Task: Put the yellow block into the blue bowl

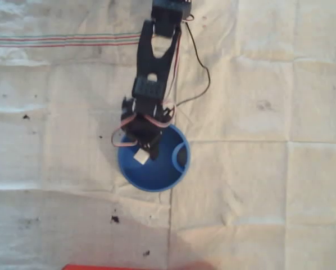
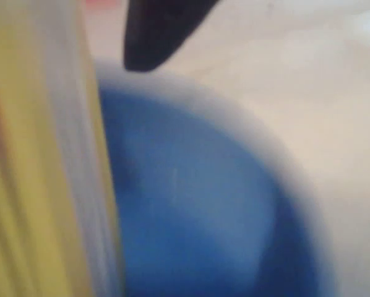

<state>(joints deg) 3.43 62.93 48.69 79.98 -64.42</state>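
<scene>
In the overhead view the blue bowl (image 1: pixel 162 171) sits at the middle of the cloth, with a curved tab (image 1: pixel 182 157) inside its right rim. My black gripper (image 1: pixel 144 153) reaches down from the top and hangs over the bowl's upper left part. It is part open around the yellow block (image 1: pixel 140 157), whose white top face shows. In the wrist view the yellow block (image 2: pixel 43 173) looms blurred along the left. One black finger (image 2: pixel 151 37) shows at the top, and the blue bowl (image 2: pixel 197 210) lies open right below.
A creased white cloth (image 1: pixel 269 112) covers the table, with red stripes (image 1: pixel 55 40) at the upper left and dark specks (image 1: pixel 115 219). A black cable (image 1: pixel 204 73) loops right of the arm. A red object (image 1: pixel 128 267) lies at the bottom edge.
</scene>
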